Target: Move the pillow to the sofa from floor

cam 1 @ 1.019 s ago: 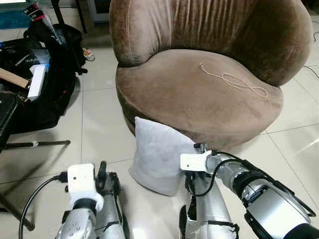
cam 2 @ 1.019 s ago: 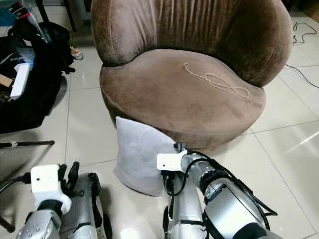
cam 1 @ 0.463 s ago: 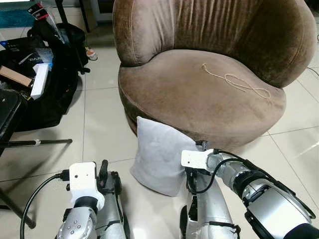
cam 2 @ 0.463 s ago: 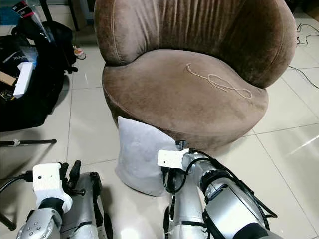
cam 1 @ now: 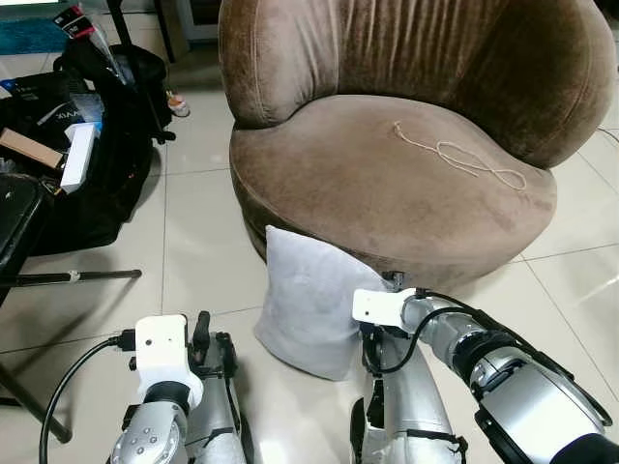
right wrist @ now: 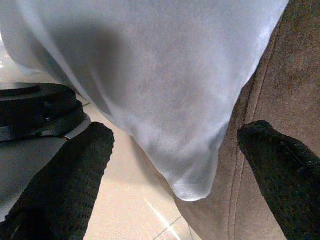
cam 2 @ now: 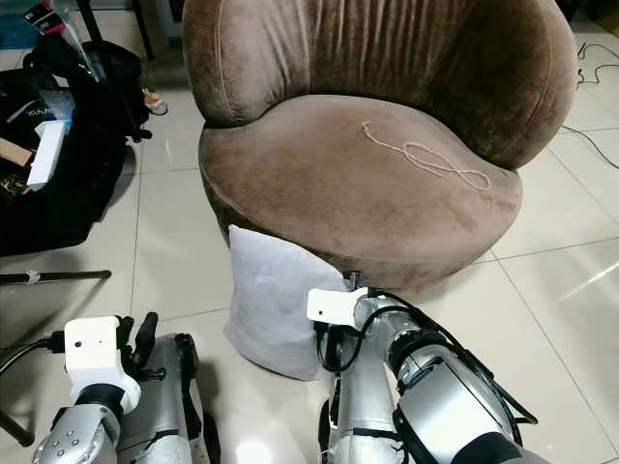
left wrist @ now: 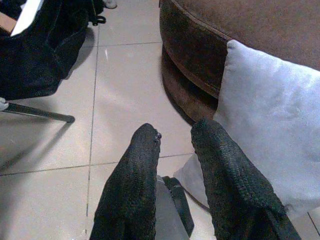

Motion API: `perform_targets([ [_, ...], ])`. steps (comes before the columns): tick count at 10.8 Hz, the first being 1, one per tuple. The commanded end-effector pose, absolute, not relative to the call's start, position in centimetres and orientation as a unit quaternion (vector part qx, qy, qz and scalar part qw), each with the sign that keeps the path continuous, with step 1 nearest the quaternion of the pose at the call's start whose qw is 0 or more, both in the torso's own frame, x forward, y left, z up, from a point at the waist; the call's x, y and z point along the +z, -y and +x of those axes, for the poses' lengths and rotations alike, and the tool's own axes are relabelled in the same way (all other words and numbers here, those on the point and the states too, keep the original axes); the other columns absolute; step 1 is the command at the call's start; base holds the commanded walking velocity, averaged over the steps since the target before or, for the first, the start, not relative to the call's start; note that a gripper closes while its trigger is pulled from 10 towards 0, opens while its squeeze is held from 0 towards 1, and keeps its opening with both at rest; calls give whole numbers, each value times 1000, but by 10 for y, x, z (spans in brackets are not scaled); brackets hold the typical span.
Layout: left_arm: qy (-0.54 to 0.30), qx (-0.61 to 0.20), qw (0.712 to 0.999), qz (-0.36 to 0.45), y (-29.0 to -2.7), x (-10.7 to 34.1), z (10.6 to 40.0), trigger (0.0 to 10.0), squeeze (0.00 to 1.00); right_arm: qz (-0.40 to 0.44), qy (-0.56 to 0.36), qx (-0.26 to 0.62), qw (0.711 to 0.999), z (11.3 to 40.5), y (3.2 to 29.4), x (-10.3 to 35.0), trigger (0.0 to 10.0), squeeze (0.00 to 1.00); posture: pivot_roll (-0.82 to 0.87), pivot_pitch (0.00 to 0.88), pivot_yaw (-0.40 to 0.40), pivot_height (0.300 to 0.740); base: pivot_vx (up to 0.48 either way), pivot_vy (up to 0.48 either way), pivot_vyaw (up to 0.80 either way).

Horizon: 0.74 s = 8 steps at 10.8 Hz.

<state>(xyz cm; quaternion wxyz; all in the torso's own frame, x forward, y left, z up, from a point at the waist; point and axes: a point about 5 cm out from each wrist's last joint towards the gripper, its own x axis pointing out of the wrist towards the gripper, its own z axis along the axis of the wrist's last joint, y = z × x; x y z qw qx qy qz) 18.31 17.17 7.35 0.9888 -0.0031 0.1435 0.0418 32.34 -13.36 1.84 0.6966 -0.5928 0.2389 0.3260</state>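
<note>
I see the pale grey pillow (cam 1: 308, 302) standing on edge on the tiled floor (cam 1: 198, 251), leaning against the front base of the round brown sofa (cam 1: 387, 174). My right gripper (right wrist: 175, 170) is right at the pillow's sofa-side corner: through the right wrist camera its two black fingers (right wrist: 65, 175) are spread wide, one on either side of that corner, with the pillow fabric between them but not touched by either, and the brown sofa base just behind. From the head cameras I see the right arm reaching in toward the pillow's edge nearest the sofa, its white wrist block sitting in front of the pillow. My left gripper (left wrist: 175, 135) hangs low over the floor on the pillow's other side, near it but not touching; its fingers (left wrist: 135, 170) sit close together with a narrow gap between them and nothing in it. A loop of light cord (cam 1: 459, 159) lies on the sofa seat. Off the sofa's left side, a black bag (cam 1: 87, 145) with boxes in it sits on the floor, well apart from the pillow.
</note>
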Motion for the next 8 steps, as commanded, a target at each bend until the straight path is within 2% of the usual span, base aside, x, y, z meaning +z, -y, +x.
perform_targets([
  [1,-145,36,989,-4,-170,75,181,10000,0,-596,-244,312,698,325,139,20,10000,0,120,160,-55,501,0,0,0],
  [3,-145,35,989,-3,-171,75,181,10000,0,-576,-244,299,720,327,138,22,10000,0,121,160,-54,501,0,0,0],
  [5,-147,35,989,-3,-170,75,180,10000,0,-591,-237,302,709,326,137,21,10000,0,122,163,-52,501,0,0,0],
  [8,-149,36,988,-2,-171,75,179,10000,0,-589,-240,306,708,325,136,19,10000,0,124,165,-52,501,0,0,0],
])
